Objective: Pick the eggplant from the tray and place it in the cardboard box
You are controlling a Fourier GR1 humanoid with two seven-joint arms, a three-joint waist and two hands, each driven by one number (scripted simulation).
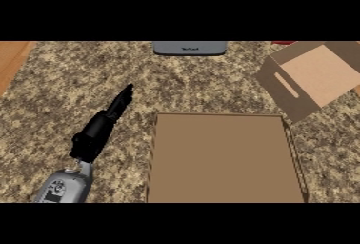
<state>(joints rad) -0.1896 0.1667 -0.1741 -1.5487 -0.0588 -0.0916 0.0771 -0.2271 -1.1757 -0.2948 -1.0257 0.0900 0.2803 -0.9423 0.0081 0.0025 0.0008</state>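
The speckled tabletop (84, 81) carries a brown tray (224, 159) and, near its far right corner, the cardboard box (313, 76). My left robot hand (105, 124) rests open, fingers straight, beside the tray. I see no eggplant.

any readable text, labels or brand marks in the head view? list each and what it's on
Grey appliance at the counter's far edge: a short dark mark on its top, too blurred to read.
Left forearm: small dark markings, too small to read.
Tray, cardboard box: no text visible.
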